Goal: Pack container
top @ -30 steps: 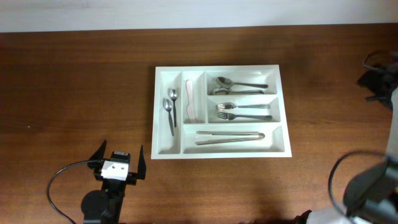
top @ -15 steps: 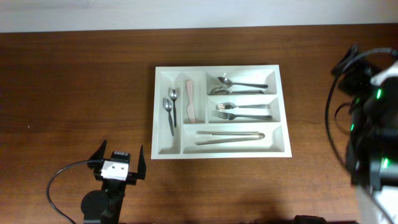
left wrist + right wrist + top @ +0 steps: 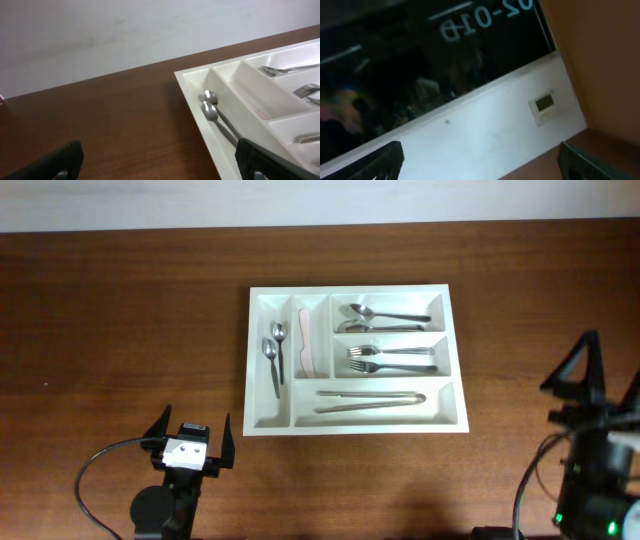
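The white cutlery tray (image 3: 256, 360) lies in the middle of the table. Its two tall compartments hold two small spoons (image 3: 274, 352) and a pink utensil (image 3: 305, 340). Its long compartments hold spoons (image 3: 390, 318), forks (image 3: 390, 358) and long metal pieces (image 3: 370, 399). My left gripper (image 3: 196, 420) is open and empty, near the front edge, below and left of the tray. In the left wrist view the gripper (image 3: 160, 170) faces the tray's left rim (image 3: 200, 112) and the small spoons (image 3: 210, 102). My right gripper (image 3: 610, 375) is open and empty at the right, pointing up; its wrist view (image 3: 480, 167) shows mostly wall and window.
Brown wooden table (image 3: 120, 330) with a white wall (image 3: 300, 200) behind its far edge. A black cable (image 3: 90, 475) loops beside the left arm. The right arm's base and cables (image 3: 580, 490) sit at the front right corner.
The right arm has risen and turned at the right, with its gripper now pointing upward. The left arm and the tray have not moved.
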You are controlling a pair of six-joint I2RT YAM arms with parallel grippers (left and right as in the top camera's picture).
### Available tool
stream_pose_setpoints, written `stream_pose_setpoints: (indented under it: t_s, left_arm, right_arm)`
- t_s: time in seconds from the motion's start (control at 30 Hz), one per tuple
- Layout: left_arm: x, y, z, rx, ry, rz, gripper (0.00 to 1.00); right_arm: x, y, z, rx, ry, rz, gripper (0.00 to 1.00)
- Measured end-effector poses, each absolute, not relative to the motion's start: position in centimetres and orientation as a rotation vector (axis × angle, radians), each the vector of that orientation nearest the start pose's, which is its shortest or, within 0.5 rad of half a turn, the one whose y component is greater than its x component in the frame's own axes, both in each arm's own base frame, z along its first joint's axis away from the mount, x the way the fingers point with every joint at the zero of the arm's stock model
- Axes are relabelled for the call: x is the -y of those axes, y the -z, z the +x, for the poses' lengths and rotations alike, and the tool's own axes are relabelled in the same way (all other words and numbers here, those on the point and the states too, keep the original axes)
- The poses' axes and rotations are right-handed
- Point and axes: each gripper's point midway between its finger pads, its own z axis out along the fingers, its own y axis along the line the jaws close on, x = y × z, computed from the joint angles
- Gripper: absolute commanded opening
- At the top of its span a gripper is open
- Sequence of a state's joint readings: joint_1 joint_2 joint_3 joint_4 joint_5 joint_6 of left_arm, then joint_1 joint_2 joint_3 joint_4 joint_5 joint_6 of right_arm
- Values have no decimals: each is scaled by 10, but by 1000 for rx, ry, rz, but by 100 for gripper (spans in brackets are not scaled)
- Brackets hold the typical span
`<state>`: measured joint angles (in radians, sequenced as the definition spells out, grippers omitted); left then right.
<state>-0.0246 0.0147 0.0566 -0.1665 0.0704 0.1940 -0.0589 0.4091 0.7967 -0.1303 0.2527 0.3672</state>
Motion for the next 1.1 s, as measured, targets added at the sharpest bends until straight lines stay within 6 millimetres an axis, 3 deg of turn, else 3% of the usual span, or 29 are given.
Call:
stream_pose_setpoints:
  t_s: [0.13, 0.33, 0.83, 1.1]
  left_arm:
    - [18, -157, 241, -1679, -67, 237, 99]
    - [18, -157, 241, -1679, -67, 237, 99]
    - [18, -157, 241, -1679, -67, 237, 99]
    - [18, -157, 241, -1679, -67, 238, 99]
  right_arm:
    - [48, -409, 202, -1196, -131, 457, 99]
    - [32, -377, 211, -1199, -191, 380, 99]
    - [-2, -324, 233, -1354, -29, 27, 99]
    - [-7, -294, 231, -1378, 20, -50, 99]
